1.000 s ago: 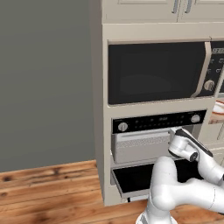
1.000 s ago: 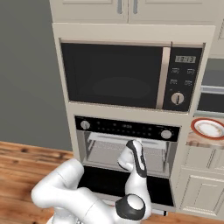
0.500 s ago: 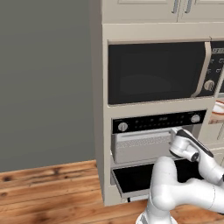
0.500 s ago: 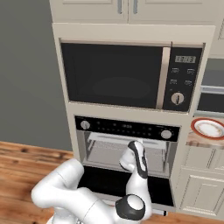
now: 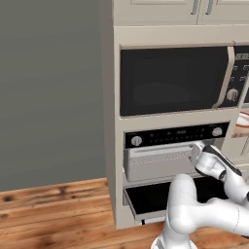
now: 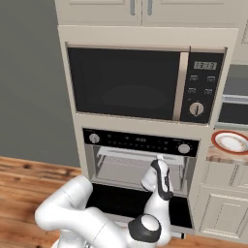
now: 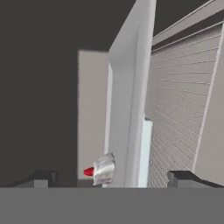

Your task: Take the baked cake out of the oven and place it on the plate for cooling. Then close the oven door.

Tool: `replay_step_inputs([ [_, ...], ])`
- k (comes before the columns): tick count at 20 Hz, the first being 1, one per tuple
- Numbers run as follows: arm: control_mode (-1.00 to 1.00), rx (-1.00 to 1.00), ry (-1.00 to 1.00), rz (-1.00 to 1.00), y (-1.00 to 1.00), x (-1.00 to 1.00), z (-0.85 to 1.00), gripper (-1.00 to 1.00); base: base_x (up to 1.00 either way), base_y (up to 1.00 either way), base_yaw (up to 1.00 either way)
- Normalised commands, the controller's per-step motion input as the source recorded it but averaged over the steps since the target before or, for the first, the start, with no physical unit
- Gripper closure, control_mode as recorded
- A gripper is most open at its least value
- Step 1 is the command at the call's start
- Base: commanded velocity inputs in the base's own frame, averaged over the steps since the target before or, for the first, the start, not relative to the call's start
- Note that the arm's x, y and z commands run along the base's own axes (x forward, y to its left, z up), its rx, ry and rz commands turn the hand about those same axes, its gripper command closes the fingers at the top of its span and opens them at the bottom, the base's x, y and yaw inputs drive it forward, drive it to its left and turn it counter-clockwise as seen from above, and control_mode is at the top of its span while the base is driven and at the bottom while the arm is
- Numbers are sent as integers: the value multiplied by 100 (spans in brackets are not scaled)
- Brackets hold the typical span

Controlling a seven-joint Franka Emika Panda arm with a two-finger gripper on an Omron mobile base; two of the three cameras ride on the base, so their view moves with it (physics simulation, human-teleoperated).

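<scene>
Gripper at the oven mouth, jaws wide, cake not yet held.

Your gripper [image 7: 113, 177] has its two tips spread far apart with nothing between them, and the baked cake [image 7: 101, 169], cherry sideways in the rolled hand view, sits low between them on the grey tray [image 7: 131, 100] inside the oven [image 6: 138, 162]. Watch the slice: it is small, so a slightly off-centre closure could nudge it along the tray or tip it rather than pinch it. The tray edge is close, so a finger could catch it as you push in. The arm rises from the base, bends over the dropped oven door [image 5: 160, 197] and points the hand into the cavity. The plate [image 6: 231, 142] waits on the counter to the right.
</scene>
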Motion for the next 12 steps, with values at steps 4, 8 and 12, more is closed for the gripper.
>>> replay_step_inputs([
  [4, -100, 12, -9, 1, 0, 11, -38, -100, 0, 0, 0],
  [8, -100, 11, -4, 0, 0, 3, -42, -100, 0, 0, 0],
  [12, -100, 2, -1, 0, 3, 0, -34, -100, 0, 0, 0],
])
